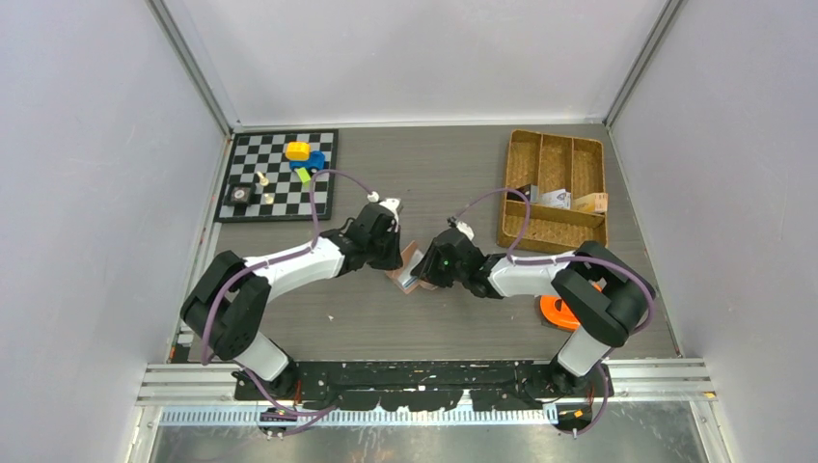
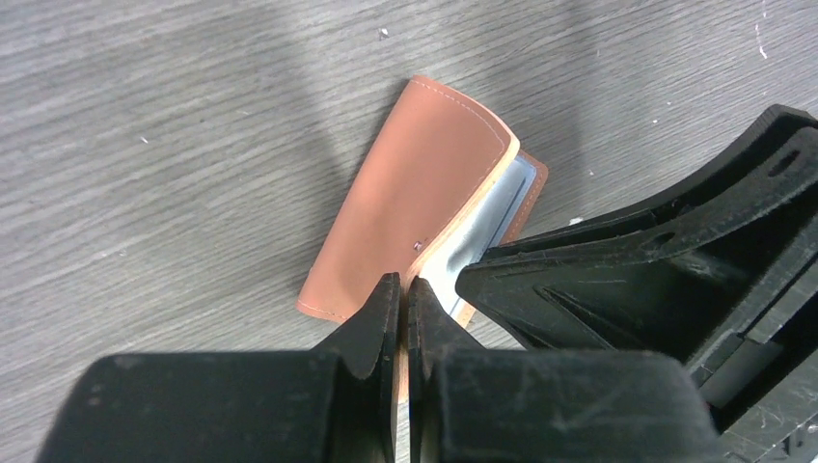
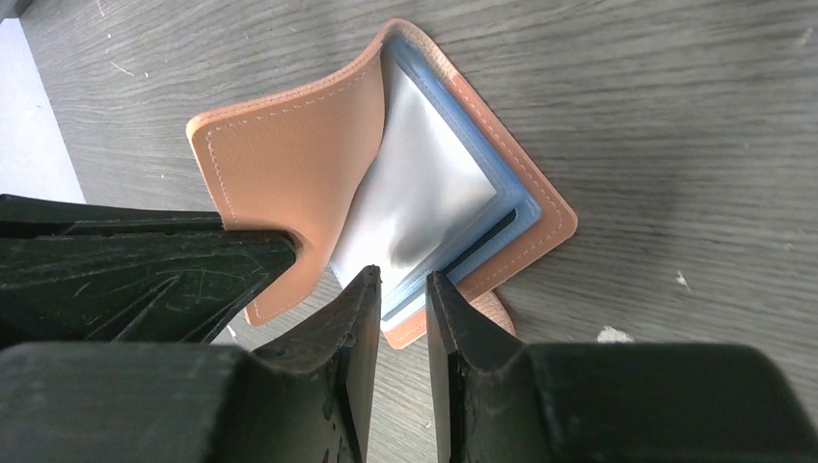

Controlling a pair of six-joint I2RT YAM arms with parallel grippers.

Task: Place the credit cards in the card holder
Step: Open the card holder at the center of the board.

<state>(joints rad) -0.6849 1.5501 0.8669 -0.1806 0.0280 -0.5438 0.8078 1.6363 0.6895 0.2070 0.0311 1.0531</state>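
Wallet (image 2: 410, 183) on counter (image 2: 145, 145): left end effector (image 2: 405, 287) clamped on its lifted flap; right end effector (image 3: 403, 282) slightly parted at the inner sleeves (image 3: 424, 193).

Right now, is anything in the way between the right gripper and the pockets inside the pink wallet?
Nothing visible. The left gripper holds up the cover of the salmon-pink leather wallet, so its pale blue-edged inner pockets lie bare at the fingertips of the right gripper.
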